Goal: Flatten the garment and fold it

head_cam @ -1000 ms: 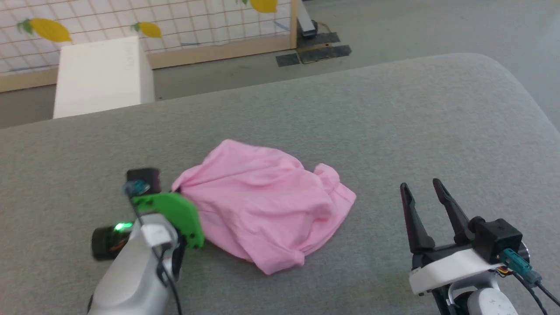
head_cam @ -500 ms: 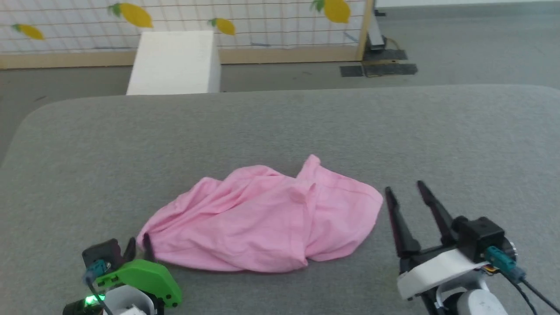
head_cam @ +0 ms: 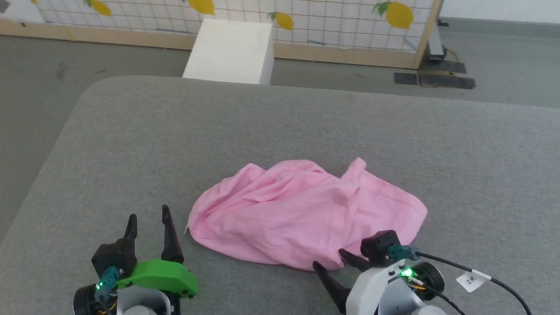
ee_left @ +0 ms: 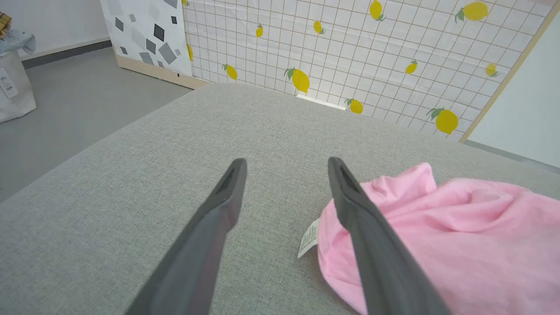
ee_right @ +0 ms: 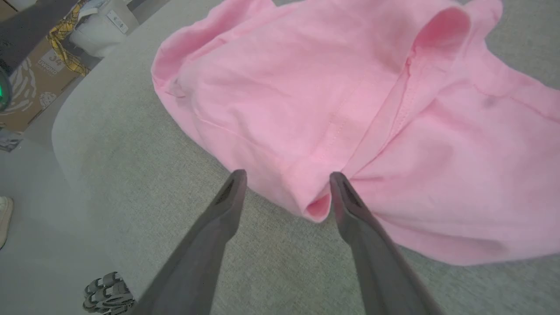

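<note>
The light pink garment [head_cam: 306,214] lies crumpled in a heap near the front of the grey padded table [head_cam: 131,144]. My left gripper [head_cam: 148,213] stands open just left of the heap and does not touch it. Seen from the left wrist, the left gripper [ee_left: 286,162] has bare table between its fingers, with the garment [ee_left: 437,236] and its white label [ee_left: 308,238] to the right. My right gripper [head_cam: 329,259] is open at the garment's near edge. From the right wrist, the right gripper [ee_right: 287,175] straddles a rolled hem of the garment [ee_right: 372,109].
On the floor behind the table stands a white box [head_cam: 232,50], and past it a lemon-patterned grid screen [head_cam: 341,22]. The table's rounded left edge [head_cam: 57,144] drops to the floor. A cardboard box [ee_right: 30,78] and a shoe [ee_right: 3,218] are beside the table.
The head camera has turned, shifting the whole picture. My left gripper let go of the garment's left corner and opened. My right gripper swung in to the garment's near edge.
</note>
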You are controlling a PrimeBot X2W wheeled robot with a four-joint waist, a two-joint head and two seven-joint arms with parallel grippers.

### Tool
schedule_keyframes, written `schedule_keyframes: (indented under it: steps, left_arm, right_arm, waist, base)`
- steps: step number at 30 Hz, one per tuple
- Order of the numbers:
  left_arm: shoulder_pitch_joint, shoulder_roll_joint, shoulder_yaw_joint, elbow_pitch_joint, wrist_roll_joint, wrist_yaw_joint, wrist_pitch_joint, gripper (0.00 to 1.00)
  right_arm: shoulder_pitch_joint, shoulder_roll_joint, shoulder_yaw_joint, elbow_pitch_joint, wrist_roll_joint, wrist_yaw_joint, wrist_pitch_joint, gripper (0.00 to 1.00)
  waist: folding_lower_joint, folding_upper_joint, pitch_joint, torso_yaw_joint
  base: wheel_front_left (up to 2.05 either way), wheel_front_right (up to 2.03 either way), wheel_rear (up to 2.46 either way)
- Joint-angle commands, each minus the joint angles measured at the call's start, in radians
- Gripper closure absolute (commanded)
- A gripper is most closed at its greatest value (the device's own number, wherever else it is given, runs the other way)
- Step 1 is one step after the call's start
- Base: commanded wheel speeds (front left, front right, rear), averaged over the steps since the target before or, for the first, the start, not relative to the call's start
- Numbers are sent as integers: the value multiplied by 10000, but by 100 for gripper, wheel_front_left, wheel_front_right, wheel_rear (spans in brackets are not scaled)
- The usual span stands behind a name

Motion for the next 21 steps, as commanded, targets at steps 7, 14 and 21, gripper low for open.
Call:
schedule_keyframes:
  steps: [7, 14, 21]
  left_arm:
    - [164, -427, 444, -3, 493, -397, -45, 0]
    - [164, -623, 818, 83, 684, -666, -46, 0]
    - [164, -747, 1082, 111, 892, -869, -46, 0]
  right_arm:
    - [-20, -5, -69, 45, 520, -15, 499, 61]
    - [-171, -5, -484, -54, 447, -15, 131, 100]
    - [147, -167, -2986, -1086, -477, -15, -346, 100]
  waist:
    - [0, 0, 44, 535]
    - [0, 0, 36, 370]
    - [0, 0, -47, -160]
  base:
    - [0, 0, 0]
    - [0, 0, 0]
    - [0, 0, 0]
